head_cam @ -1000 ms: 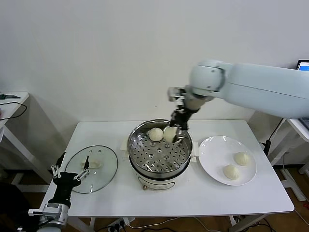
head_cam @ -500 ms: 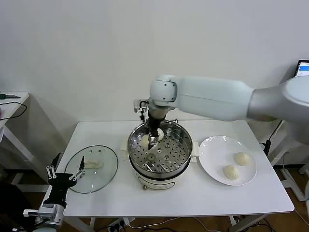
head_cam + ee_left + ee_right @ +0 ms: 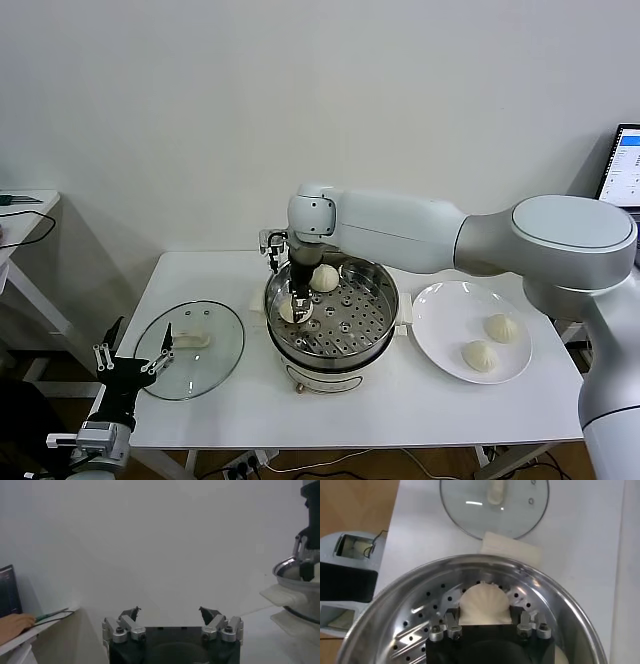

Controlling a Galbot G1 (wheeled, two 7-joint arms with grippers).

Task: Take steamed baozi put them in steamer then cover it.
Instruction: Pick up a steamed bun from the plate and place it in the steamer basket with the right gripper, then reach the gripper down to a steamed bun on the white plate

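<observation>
Now the right pincer (image 3: 296, 303) sits low inside the steamer (image 3: 331, 316), at about 9 o'clock of the perforated tray. In the right wrist view one baozi (image 3: 485, 605) lies between the two fingers (image 3: 449, 625), on the tray; the fingers stand spread to either side of the bun with a slight gap, not pressed into it. I cannot tell for certain whether either pad touches the dough. A second baozi (image 3: 323, 278) rests on the tray at roughly 11 o'clock, just beside the right arm's wrist, apart from the first.

Two more baozi lie on the white plate (image 3: 440, 305) at 3 o'clock of the steamer: one (image 3: 501, 327) toward the plate's far right, one (image 3: 480, 355) nearer the front edge, close together but not touching.

The cover (image 3: 190, 348) lies flat on the bench (image 3: 400, 410) at 9 o'clock of the steamer, handle up, near it but apart.

The left pincer (image 3: 128, 366) hangs off the bench's front-left corner, at 7 o'clock of the cover, fingers spread wide, holding nothing; the left wrist view confirms the open gap.

Hidden or unclear: in the head view the right pincer covers most of the bun it straddles. The wrist view cuts off the steamer's near wall, and the pincer body hides the bun's lower edge. The steamer's base is plainly visible below its rim in the head view.
</observation>
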